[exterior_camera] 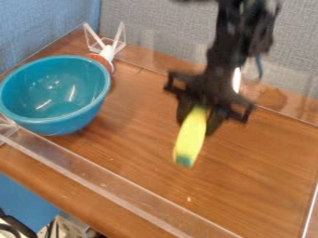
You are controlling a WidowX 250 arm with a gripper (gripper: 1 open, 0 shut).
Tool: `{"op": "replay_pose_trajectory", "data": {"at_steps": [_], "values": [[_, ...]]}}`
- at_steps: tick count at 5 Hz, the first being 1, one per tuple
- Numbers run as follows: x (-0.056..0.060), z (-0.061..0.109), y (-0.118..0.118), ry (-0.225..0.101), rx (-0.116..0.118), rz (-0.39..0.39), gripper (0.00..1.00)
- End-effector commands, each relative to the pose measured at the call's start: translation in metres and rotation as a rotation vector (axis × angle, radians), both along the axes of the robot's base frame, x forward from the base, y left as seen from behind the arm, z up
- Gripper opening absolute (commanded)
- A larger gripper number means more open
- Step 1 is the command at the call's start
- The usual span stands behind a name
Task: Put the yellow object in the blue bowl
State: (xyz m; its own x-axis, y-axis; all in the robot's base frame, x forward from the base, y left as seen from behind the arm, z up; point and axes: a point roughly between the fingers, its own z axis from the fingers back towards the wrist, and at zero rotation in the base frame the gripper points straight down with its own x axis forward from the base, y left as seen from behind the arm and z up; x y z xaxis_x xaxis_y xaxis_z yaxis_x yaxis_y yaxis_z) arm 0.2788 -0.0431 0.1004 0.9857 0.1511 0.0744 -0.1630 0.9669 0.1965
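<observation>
Wooden tabletop (118, 149) with clear acrylic walls carries the blue bowl (52, 93) at the left. To the right, well apart from it, the gripper (203, 109) is motion-blurred but seems clamped on the top of the yellow object (191, 138), which hangs green tip down, clear of the wood.

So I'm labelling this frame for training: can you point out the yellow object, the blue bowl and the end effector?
yellow object (191, 142): camera view, middle of its hanging body.
blue bowl (18, 104): camera view, left part of its rim.
end effector (204, 105): camera view, between the fingertips, shut on the yellow object's upper end.
</observation>
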Motion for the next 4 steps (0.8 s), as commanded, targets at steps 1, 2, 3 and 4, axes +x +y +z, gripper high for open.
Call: {"op": "replay_pose_trajectory", "data": {"at_steps": [1,2,3,4], "values": [[0.006,0.051,0.033,-0.08,0.014,0.034,0.0],[0.003,0.062,0.038,-0.095,-0.031,0.074,0.0],[-0.001,0.049,0.037,-0.105,-0.065,0.126,0.0],[-0.004,0.038,0.041,-0.116,-0.082,0.167,0.0]]}}
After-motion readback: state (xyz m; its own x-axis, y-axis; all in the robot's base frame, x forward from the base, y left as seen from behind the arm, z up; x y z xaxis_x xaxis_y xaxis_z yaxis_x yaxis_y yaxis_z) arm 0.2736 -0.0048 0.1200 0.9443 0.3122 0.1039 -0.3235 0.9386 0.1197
